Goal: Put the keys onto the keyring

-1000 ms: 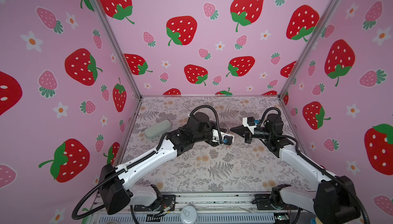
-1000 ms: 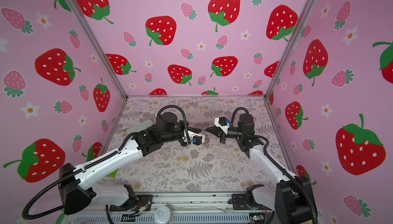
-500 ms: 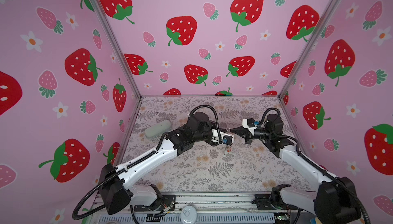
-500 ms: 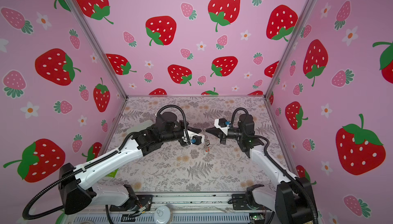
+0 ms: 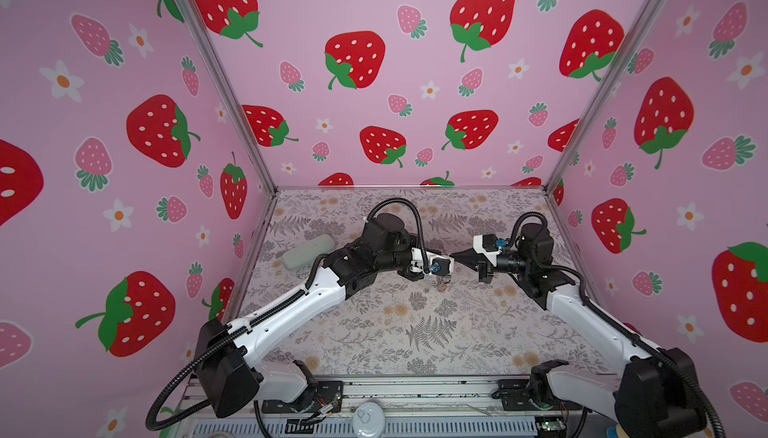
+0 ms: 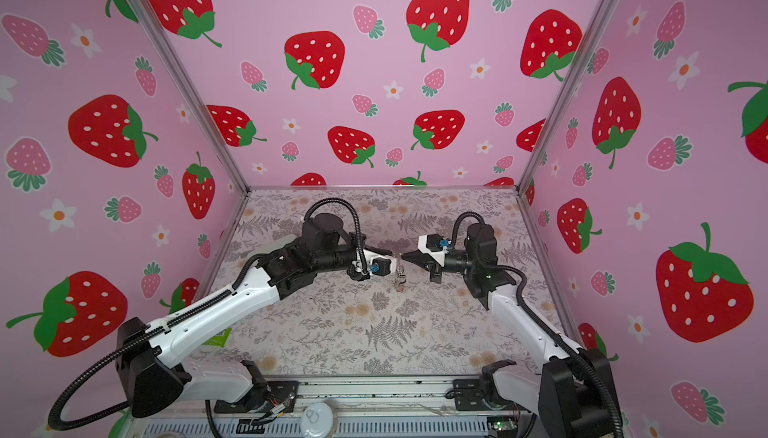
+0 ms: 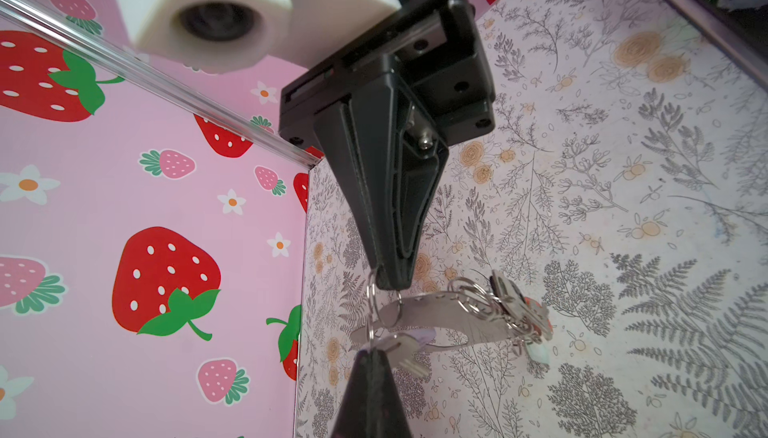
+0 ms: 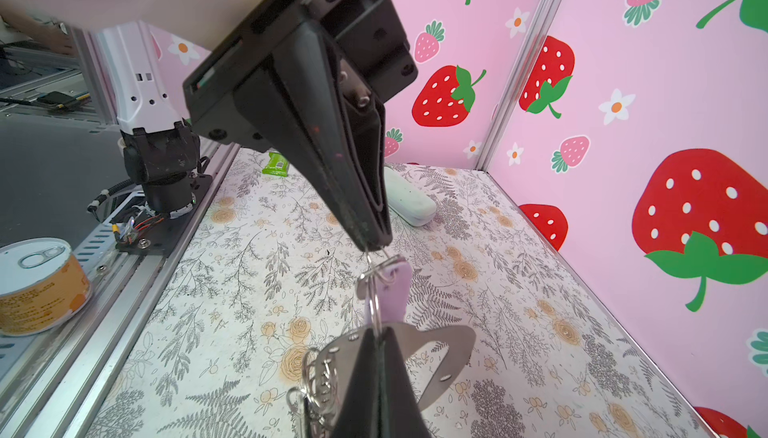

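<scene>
Nearest me, on the front rail and well short of both arms, sits a tin can (image 5: 368, 415), which is no part of this job. Further in, the two arms meet tip to tip in the air above the table (image 5: 415, 332).

The left gripper (image 8: 372, 242) is clenched, and so is the right gripper (image 7: 390, 280). Each nips the thin wire ring (image 8: 376, 311) of the keyring (image 7: 415, 311), one at either end, so the ring spans the gap between the tips.

Right by the left gripper's tip the lilac key (image 8: 390, 290) sits against that ring. I can't tell whether it is wound fully on or only part way. Just beside the tips the strap loop (image 8: 440, 352) juts out. Off its far end the other keys (image 7: 519, 311) hang in a bunch on small rings, a red tag among them.

I'd say most of the job is done: the bunch looks to be on, and the lilac key is the one in hand. I spot no loose key on the table. What's left, I'd guess, is seating that key and letting go.

Off to the left of the left gripper, lies the pale case (image 5: 307, 251).
</scene>
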Controlling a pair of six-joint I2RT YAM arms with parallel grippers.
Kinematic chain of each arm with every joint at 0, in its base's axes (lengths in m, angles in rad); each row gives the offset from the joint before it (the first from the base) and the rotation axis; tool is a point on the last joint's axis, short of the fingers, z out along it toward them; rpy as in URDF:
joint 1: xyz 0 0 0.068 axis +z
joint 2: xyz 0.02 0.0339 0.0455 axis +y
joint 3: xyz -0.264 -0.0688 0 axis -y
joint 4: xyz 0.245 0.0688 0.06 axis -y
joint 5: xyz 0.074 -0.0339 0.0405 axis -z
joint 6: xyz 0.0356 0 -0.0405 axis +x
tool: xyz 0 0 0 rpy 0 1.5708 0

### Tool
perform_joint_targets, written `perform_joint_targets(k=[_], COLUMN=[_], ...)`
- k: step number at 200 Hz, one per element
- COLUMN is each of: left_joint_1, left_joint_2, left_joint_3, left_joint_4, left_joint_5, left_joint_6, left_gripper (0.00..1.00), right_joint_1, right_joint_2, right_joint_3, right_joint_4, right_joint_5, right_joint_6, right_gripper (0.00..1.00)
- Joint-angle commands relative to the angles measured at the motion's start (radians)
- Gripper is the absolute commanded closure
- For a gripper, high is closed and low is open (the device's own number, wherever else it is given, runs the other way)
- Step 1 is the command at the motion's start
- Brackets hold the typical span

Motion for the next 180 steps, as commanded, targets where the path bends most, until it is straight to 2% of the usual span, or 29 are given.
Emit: perform_joint_targets(k=[1, 53, 83, 115, 180], left_joint_1=[0.006, 0.003, 0.003, 0.003, 0.001], left_joint_2=[0.005, 0.003, -0.006, -0.015, -0.021], left_joint_3=[0.048, 0.047, 0.038, 0.031, 0.022], left_joint_4=[-0.025, -0.031, -0.034, -0.032, -0.022], left_joint_5=[0.06, 0.065, 0.058, 0.057, 0.046], left_joint_6=[-0.008, -0.008, -0.006, -0.009, -0.013], left_gripper=[1.0, 1.0, 1.0, 1.0, 1.0], right_joint_1=[0.006, 0.005, -0.009, -0.014, -0.014], right_joint_2=[-0.019, -0.017, -0.023, -0.023, -0.02], right_joint_3=[0.005, 0.017, -0.009, -0.021, -0.02], right_joint_4=[-0.002, 0.008, 0.094, 0.141, 0.142], right_joint_5=[-0.048, -0.042, -0.044, -0.048, -0.048], right_joint_6=[-0.035, -0.015, 0.069, 0.105, 0.114], right_gripper=[1.0, 1.0, 1.0, 1.0, 1.0])
